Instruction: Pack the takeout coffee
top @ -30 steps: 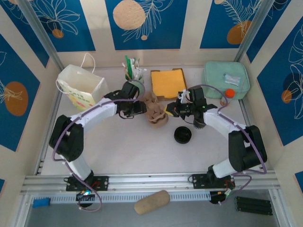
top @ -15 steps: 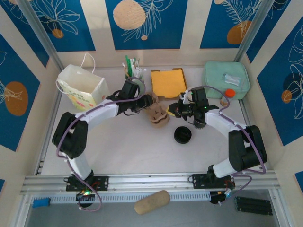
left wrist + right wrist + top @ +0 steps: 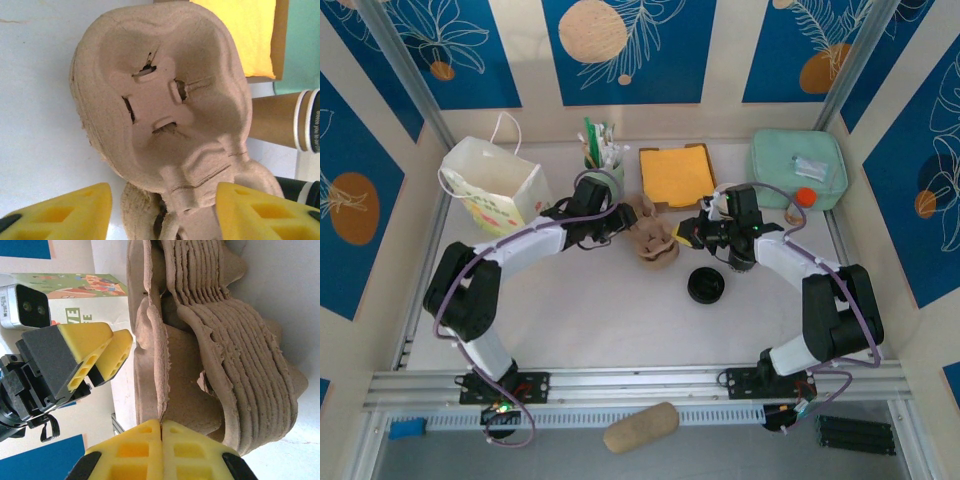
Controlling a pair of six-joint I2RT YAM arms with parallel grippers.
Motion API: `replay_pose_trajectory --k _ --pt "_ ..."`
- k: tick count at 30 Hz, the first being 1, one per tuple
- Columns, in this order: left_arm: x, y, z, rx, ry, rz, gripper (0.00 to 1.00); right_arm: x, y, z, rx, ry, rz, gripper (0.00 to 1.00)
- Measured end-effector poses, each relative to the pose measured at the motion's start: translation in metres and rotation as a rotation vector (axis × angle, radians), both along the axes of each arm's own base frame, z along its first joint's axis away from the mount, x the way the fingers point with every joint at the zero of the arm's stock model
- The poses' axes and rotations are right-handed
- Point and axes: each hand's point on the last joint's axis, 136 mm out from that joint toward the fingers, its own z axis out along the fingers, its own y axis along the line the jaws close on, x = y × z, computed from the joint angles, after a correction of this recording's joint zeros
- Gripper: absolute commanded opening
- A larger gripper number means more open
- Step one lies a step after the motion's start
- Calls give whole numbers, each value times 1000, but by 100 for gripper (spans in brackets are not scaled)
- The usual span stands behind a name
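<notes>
Left end effector [image 3: 162,207] gapes – right end effector [image 3: 161,442] pinched tight.

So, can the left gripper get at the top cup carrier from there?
Probably yes: the left gripper is open and faces the top cup carrier with nothing between; the right gripper pinches its edge.

The left gripper [image 3: 617,222] now sits at the upper-left side of the stack of pulp cup carriers [image 3: 656,242], farther up along it than a second ago. It is drawn slightly back from the stack's top corner, where it reached half a second ago.
</notes>
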Motion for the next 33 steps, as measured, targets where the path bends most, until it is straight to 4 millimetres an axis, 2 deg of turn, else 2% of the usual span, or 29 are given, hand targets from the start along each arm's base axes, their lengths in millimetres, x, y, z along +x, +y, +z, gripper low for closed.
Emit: replay_pose_trajectory --k 5,14,19,33 --pt "5 -1 0 -16 -4 15 46 0 -1 0 1 -2 1 0" --pt "9 0 -7 -26 6 35 47 1 -2 0 1 -1 -2 0" --pt "4 6 -18 -21 31 60 47 1 -2 -1 0 -2 -2 0" --pt "14 5 -13 -59 9 88 40 1 -3 -2 -1 -6 -1 0"
